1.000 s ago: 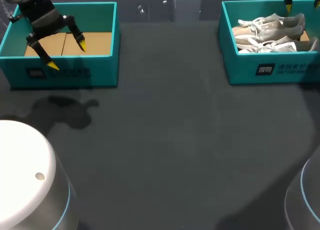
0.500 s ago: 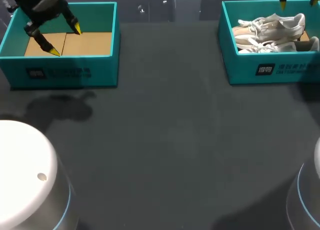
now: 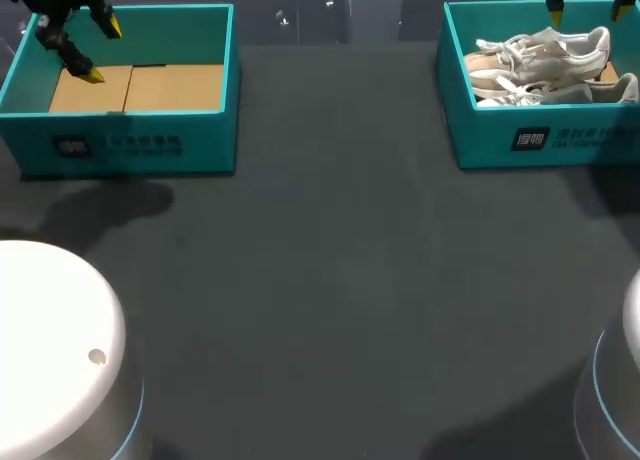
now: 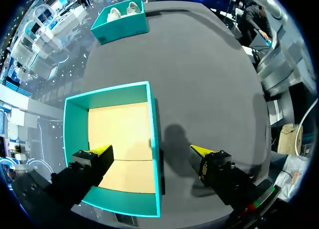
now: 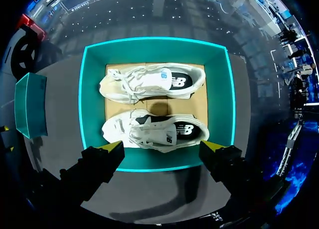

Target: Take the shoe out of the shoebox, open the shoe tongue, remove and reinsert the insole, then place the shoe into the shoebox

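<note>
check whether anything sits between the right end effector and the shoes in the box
Nothing visible does. The right end effector hangs open over the box, which has no lid, and both shoes lie uncovered inside it, side by side.

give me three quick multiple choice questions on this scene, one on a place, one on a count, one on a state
1. Where do the shoes lie?
A outside any box
B held in the air
C in the right shoebox

2. How many shoes are there?
A one
B two
C three

3. The fingers of the left gripper are:
A open, holding nothing
B shut on a shoe
C shut on an insole

Answers:
1 C: both rest side by side on its cardboard floor.
2 B: the right wrist view shows two white shoes.
3 A: the fingers stand wide apart above the left shoebox, gripping nothing.
</note>
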